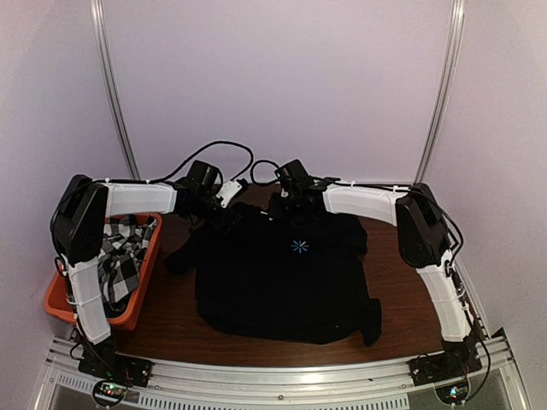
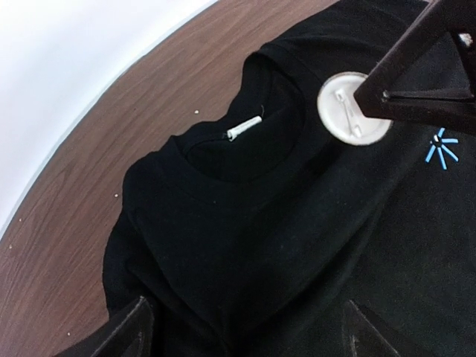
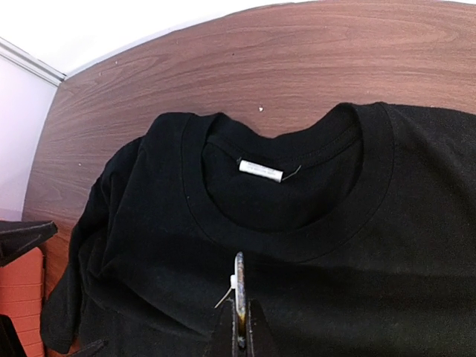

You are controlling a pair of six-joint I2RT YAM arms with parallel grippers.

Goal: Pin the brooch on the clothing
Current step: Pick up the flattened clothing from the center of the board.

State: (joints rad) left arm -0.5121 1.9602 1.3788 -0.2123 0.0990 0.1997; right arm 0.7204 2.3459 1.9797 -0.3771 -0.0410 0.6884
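the t-shirt (image 1: 291, 273) lay spread on the middle of the desk (image 1: 171, 329), its collar (image 3: 297, 249) toward the far edge. a bin (image 1: 147, 265) stood just left of it, with a cloth (image 1: 120, 256) inside. the brooch (image 2: 343, 108) sat in the right claw (image 3: 239, 320) over the t-shirt by the collar, and the left claw (image 2: 245, 327) hung to its left.

Left arm (image 1: 85, 295) and right arm (image 1: 447, 295): white-covered links, bulky black joint housings. Black cables (image 1: 218, 147) loop above the wrists; thin wiring runs along the lower links. Black base plates (image 1: 115, 369), small coloured lights beside them. Fingers (image 2: 128, 331) matte black, wedge-shaped
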